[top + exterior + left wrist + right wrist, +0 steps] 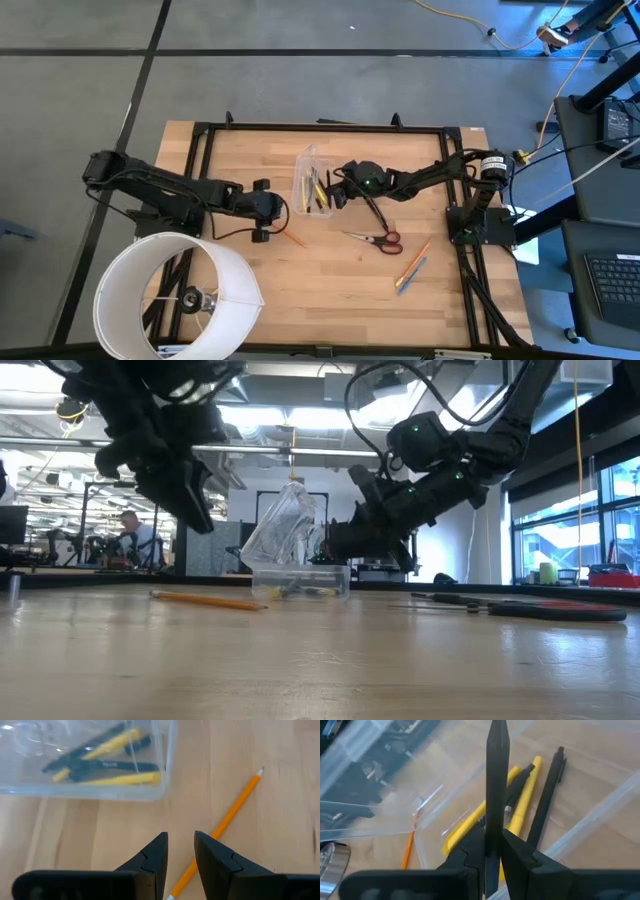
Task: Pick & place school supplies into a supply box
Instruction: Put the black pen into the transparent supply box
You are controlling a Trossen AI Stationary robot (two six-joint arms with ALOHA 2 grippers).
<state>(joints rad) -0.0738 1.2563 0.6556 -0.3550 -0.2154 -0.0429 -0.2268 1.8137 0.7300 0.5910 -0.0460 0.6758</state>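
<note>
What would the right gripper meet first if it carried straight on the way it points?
Probably the yellow and black pens lying in the clear plastic box; the right gripper, holding a black pen, points into it.

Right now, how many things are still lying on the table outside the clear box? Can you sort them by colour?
Orange pencils: 2
Blue pencil: 1
Red-handled scissors: 1
Total: 4
</note>
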